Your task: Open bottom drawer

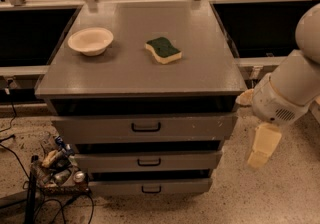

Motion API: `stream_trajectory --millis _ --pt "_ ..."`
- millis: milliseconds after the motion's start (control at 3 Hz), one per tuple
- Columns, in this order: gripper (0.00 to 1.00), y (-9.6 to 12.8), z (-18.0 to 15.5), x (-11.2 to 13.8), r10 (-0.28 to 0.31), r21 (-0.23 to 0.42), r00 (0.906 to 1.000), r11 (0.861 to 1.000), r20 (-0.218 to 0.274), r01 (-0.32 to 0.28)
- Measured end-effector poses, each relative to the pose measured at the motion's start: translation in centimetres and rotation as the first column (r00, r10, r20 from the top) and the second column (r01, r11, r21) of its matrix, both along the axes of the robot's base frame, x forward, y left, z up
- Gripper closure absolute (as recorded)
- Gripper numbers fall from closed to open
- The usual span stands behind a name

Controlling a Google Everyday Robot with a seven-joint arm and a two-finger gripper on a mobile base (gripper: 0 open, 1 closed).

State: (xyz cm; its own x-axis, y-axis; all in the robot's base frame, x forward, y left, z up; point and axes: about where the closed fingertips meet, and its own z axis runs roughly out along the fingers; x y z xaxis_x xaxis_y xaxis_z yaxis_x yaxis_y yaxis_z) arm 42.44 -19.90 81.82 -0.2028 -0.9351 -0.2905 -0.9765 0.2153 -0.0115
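Three drawer fronts are stacked; the bottom drawer (115, 187), not yet pulled out, lies down-left of the end effector (261, 147), its small handle (150, 188) running left-right. The end effector is wide open.

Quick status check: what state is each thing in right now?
Bottom drawer: shut, handle untouched.
Middle drawer: shut.
Top drawer: shut.
Bowl: upright, empty, on the cabinet top.
Sponge: lying flat, green side up.
Pincer: hanging right of the cabinet, touching nothing.
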Motion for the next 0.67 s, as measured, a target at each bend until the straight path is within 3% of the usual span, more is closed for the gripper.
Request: stream_trajectory --millis 333,667 --pt "0.00 1.2 -2.2 -2.4 0.031 0.009 0.9995 0.999 -0.012 -0.031" --pt "0.00 2.0 -5.5 -6.4 0.067 0.043 0.9963 0.997 -0.054 -0.065"
